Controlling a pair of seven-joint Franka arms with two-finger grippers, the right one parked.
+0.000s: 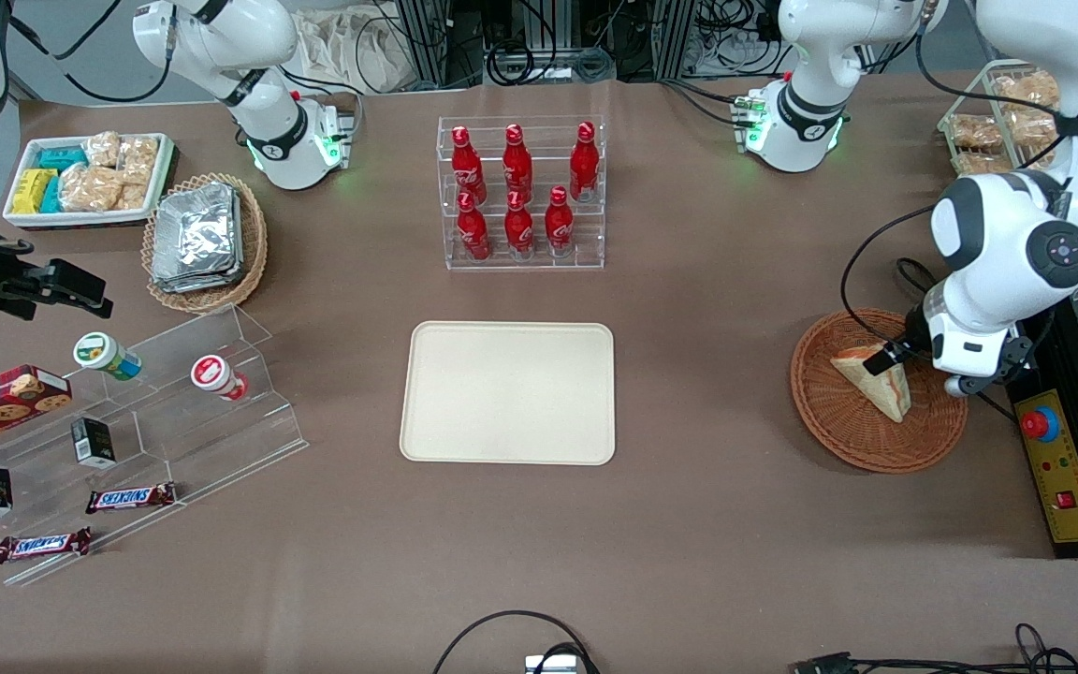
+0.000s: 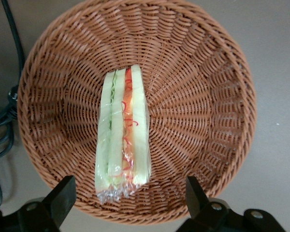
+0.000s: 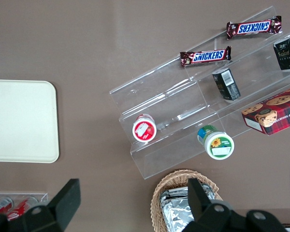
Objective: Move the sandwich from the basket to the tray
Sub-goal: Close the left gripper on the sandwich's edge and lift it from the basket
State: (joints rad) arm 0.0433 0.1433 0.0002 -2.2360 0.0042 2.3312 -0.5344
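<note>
Reddish-brown woven basket (image 2: 203, 96), cream tray (image 1: 508, 391)

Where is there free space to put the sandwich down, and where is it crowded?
The tray is bare, with open table around it up to the bottle rack. The open gripper hangs over the sandwich in the basket. The acrylic stand is crowded.

I see the basket (image 2: 193, 63) as reddish-brown woven wicker, ribbed and rough. In it the sandwich (image 2: 123, 135) wears a clear glossy film, crinkled at its end, over pale soft bread. My pincer (image 2: 130, 205), just above the basket's rim, has matt black fingers (image 2: 63, 198) spread wide apart. The tray (image 1: 508, 391) looks like smooth cream plastic; the desk (image 1: 689, 524) is matt brown.
</note>
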